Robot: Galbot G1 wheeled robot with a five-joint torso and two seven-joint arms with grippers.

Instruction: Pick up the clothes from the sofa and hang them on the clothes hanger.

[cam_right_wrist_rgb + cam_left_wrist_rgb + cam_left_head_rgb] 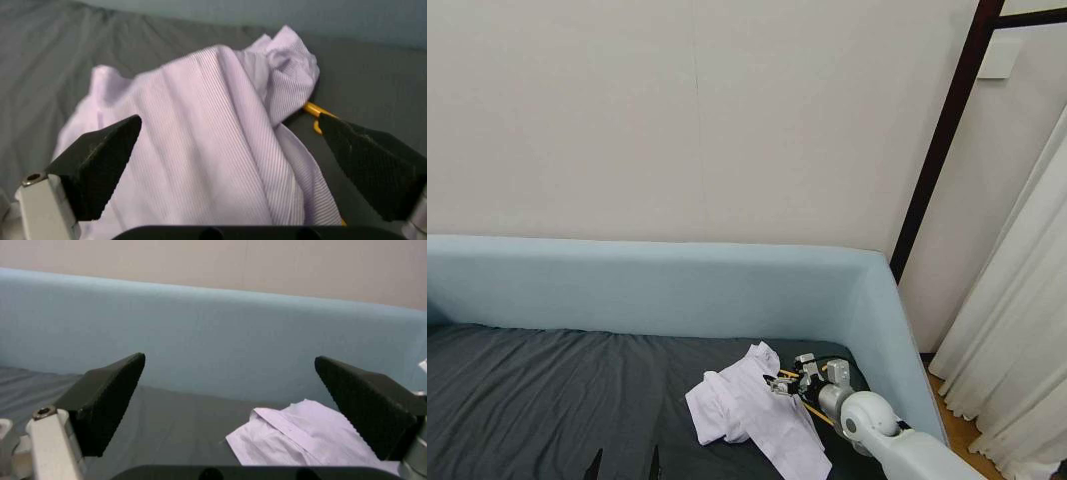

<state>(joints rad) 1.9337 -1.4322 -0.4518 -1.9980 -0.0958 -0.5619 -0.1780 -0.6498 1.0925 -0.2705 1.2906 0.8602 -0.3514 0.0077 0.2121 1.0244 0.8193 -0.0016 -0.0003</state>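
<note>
A lilac striped shirt (752, 410) lies crumpled on the dark grey sofa seat (547, 400), near the sofa's right end. A yellow hanger (313, 114) pokes out from under the shirt's edge, and its yellow hanger rod (813, 411) runs beside my right arm. My right gripper (781, 383) hovers at the shirt's right edge, open, with the cloth (200, 150) right below its spread fingers (100, 160). My left gripper (625, 465) hovers high at the front edge of the seat, open and empty, facing the sofa back, with the shirt (300, 437) ahead of it.
The light blue sofa back (647, 285) and right armrest (877, 320) wall in the seat. A plain wall rises behind, with a dark door frame (942, 130) and white curtains (1017, 350) to the right of the sofa. The seat left of the shirt is bare.
</note>
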